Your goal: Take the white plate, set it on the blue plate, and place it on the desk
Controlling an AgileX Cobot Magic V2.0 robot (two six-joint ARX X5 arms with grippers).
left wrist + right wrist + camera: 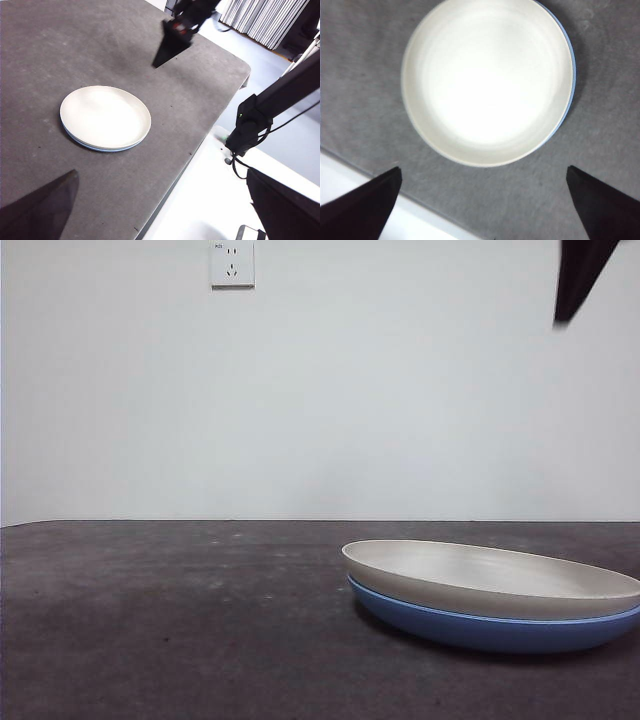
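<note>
The white plate (490, 575) lies nested on top of the blue plate (490, 630), and the stack rests on the dark grey desk (150, 620) at the right. My right gripper (483, 170) is open and empty, hanging above the white plate (487, 80), where only a thin blue plate rim (571, 60) shows. It appears as a black tip (578, 280) at the top right of the front view. My left gripper (162, 172) is open and empty, well away from the stack (105, 116).
A wall socket (232, 264) sits on the white wall behind. The desk's edge (200, 145) runs close to the plates, with white floor beyond. A black arm mount (250, 120) stands off the desk.
</note>
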